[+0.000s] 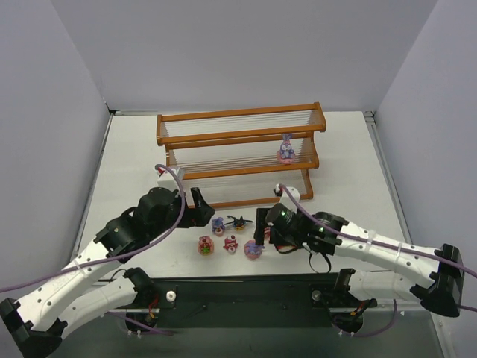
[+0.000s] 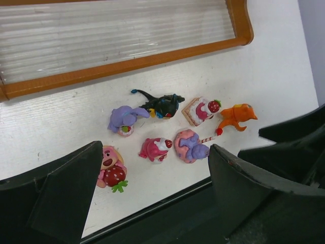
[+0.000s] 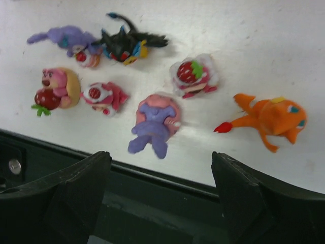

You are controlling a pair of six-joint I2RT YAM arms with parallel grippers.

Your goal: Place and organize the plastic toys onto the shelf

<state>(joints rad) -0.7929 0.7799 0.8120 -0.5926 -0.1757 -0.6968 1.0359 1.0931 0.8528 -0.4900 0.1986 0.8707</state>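
Observation:
The orange-brown shelf (image 1: pixel 238 153) stands at the back, with one purple-pink long-eared toy (image 1: pixel 286 149) on its middle tier. Several toys lie near the front edge: a purple long-eared one (image 2: pixel 123 118), a black winged one (image 2: pixel 162 105), a strawberry cake one (image 2: pixel 202 110), an orange one (image 2: pixel 237 117), a pink bear with a strawberry (image 2: pixel 110 168), a pink-red one (image 2: pixel 156 149) and a purple-on-pink one (image 3: pixel 155 122). My left gripper (image 1: pixel 200 206) is open and empty, left of the group. My right gripper (image 1: pixel 261 225) is open and empty, above its right side.
The table's dark front edge (image 3: pixel 152 175) runs just below the toys. The shelf's bottom rail (image 2: pixel 127 63) lies beyond the toys. Grey walls enclose the table on three sides.

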